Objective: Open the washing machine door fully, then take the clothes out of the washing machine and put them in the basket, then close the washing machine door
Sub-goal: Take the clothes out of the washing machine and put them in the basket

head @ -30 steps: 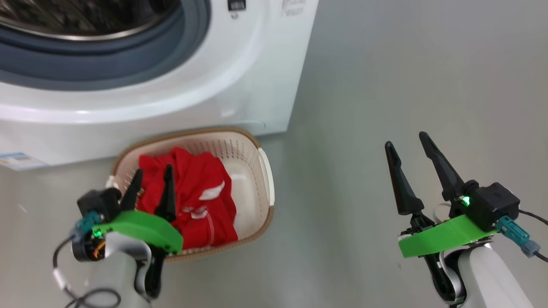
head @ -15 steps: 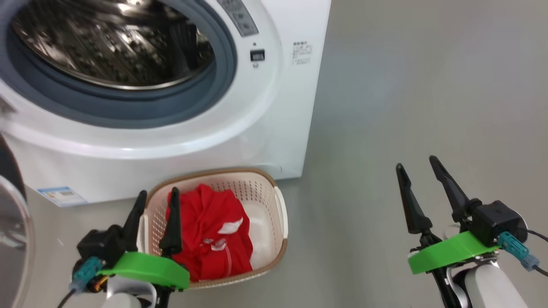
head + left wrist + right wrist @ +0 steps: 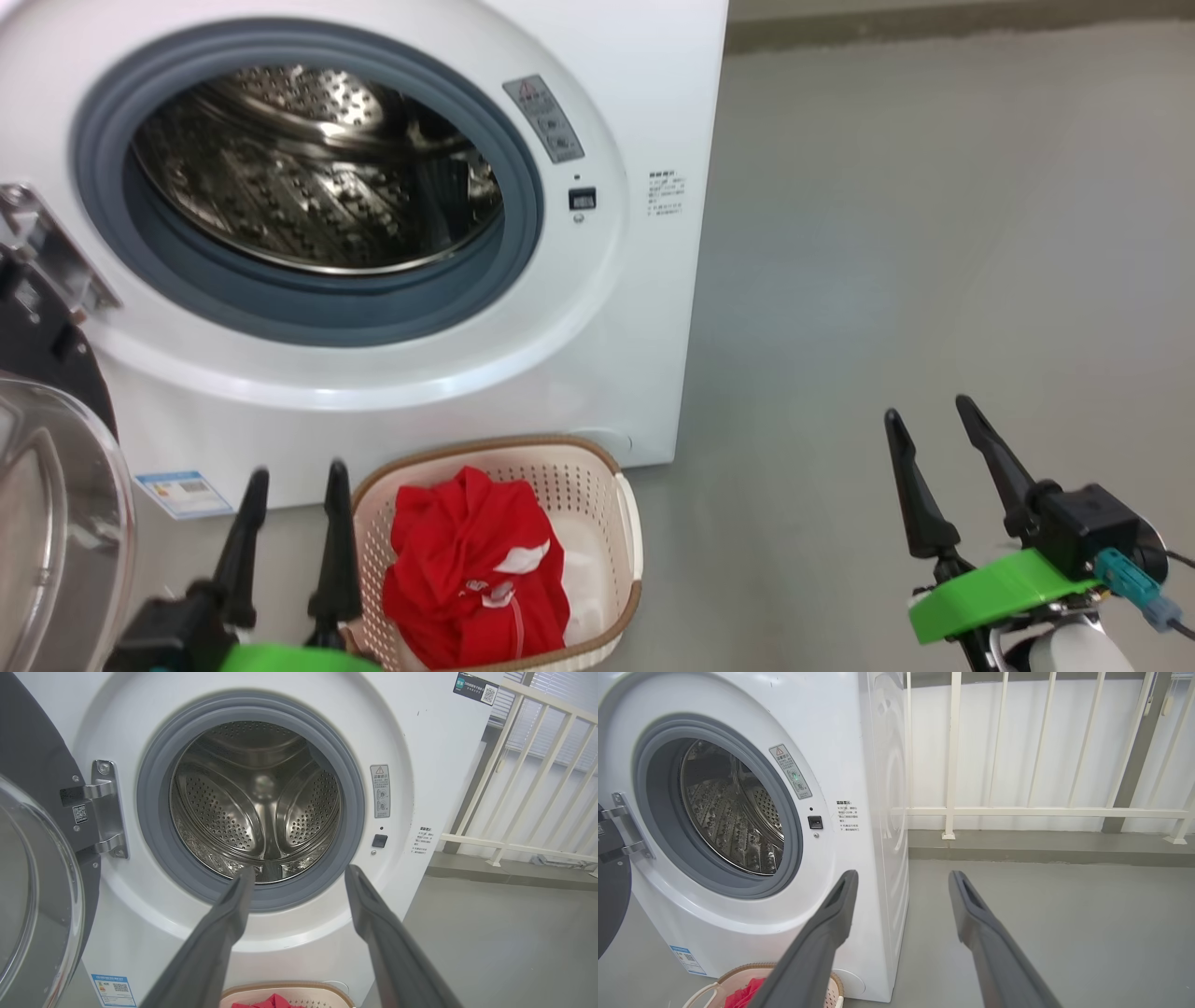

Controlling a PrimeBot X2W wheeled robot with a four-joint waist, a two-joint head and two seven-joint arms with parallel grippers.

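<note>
Left gripper (image 3: 295,474) spreads its long dark fingers wide, empty, between the swung-open round black-rimmed glass door (image 3: 65,504) and the cream perforated plastic basket (image 3: 579,485), clear of its rim. Bright red clothes (image 3: 467,569) lie bundled inside, before the white front-loading washing machine (image 3: 616,308). Right gripper (image 3: 926,411) hovers wide open, empty, over grey floor (image 3: 887,233).

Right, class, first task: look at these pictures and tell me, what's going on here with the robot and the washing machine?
A two-armed robot faces a white front-loading washing machine whose door is swung open to the left. The steel drum looks empty. The red garment lies in the cream basket on the floor in front. The left fingers and right fingers are spread open and hold nothing. Only closing the door remains.
</note>
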